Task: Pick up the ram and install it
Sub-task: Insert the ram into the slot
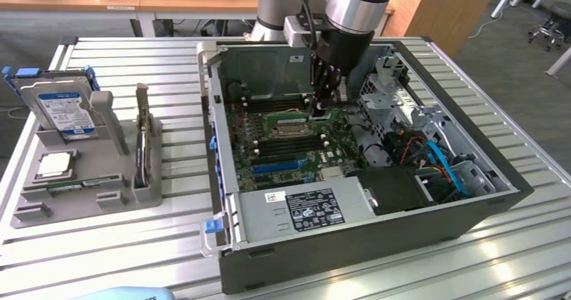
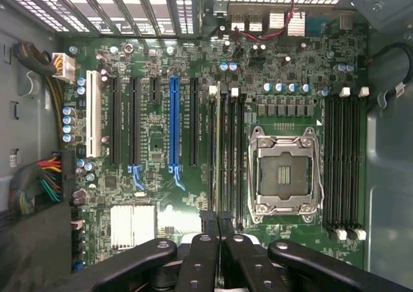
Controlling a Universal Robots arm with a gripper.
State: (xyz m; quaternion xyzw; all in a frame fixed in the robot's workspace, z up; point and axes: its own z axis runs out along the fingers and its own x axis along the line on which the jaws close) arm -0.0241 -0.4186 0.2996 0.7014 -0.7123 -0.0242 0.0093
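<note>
My gripper (image 1: 319, 106) reaches down into the open computer case, over the motherboard (image 2: 155, 143). Its black fingers (image 2: 208, 224) are shut on the ram (image 2: 216, 156), a thin stick seen edge-on between them. The ram runs along the outermost memory slot in the bank just beside the silver CPU socket (image 2: 284, 176). I cannot tell whether it is seated in that slot or just above it. In the exterior view the gripper stands close behind the CPU socket (image 1: 283, 127), and the fingers hide only part of the ram.
The case walls (image 1: 214, 146) and the drive cage (image 1: 392, 93) stand close around the arm. A grey parts tray (image 1: 80, 200) at the exterior view's left holds a hard drive (image 1: 63, 109), a square processor (image 1: 53, 165) and a green stick (image 1: 80, 185). A second bank of memory slots (image 2: 345, 163) lies beyond the socket.
</note>
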